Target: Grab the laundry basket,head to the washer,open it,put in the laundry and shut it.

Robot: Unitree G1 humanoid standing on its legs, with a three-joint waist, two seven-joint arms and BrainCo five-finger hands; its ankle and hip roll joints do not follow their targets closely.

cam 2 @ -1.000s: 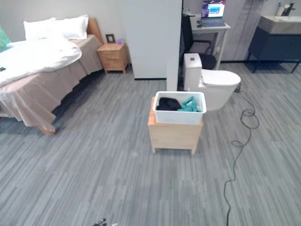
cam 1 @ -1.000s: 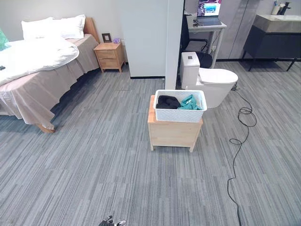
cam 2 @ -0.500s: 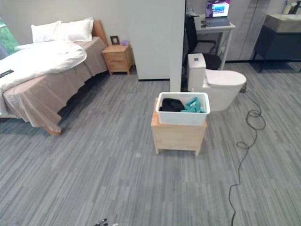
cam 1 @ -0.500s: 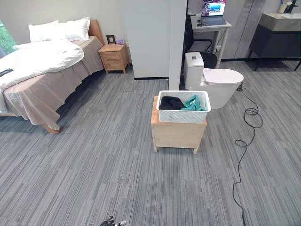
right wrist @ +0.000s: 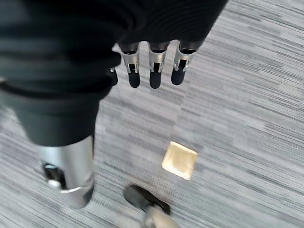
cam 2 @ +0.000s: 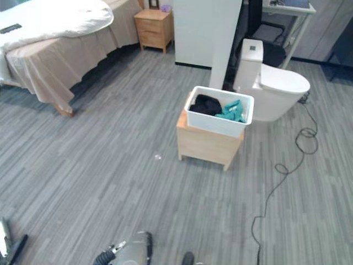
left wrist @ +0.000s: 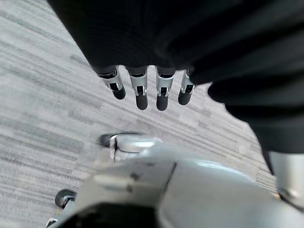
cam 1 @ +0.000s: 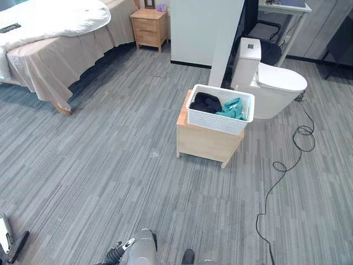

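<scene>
- Status: task at approach stage; no step completed as far as frames showed.
- Laundry basket (cam 1: 221, 109): white, sat on top of a low wooden stand (cam 1: 205, 142), well ahead of robot. Held black clothing (cam 1: 205, 102) and teal clothing (cam 1: 231, 109). Untouched by either hand.
- Left hand (left wrist: 149, 88): fingers hung straight and relaxed, fully open, holding nothing; grey floor (left wrist: 42, 104) beyond them.
- Right hand (right wrist: 152, 66): fingers likewise straight, empty, over floor; a small tan square (right wrist: 180, 160) lay on the floor past them.
- Surroundings: toilet (cam 1: 270, 88) just behind the stand, bed (cam 1: 55, 33) far left, nightstand (cam 1: 150, 25) beside it.
- Washer: not identified.
- Remaining: close distance, grasp basket, carry to washer, open door, load laundry, shut door.
</scene>
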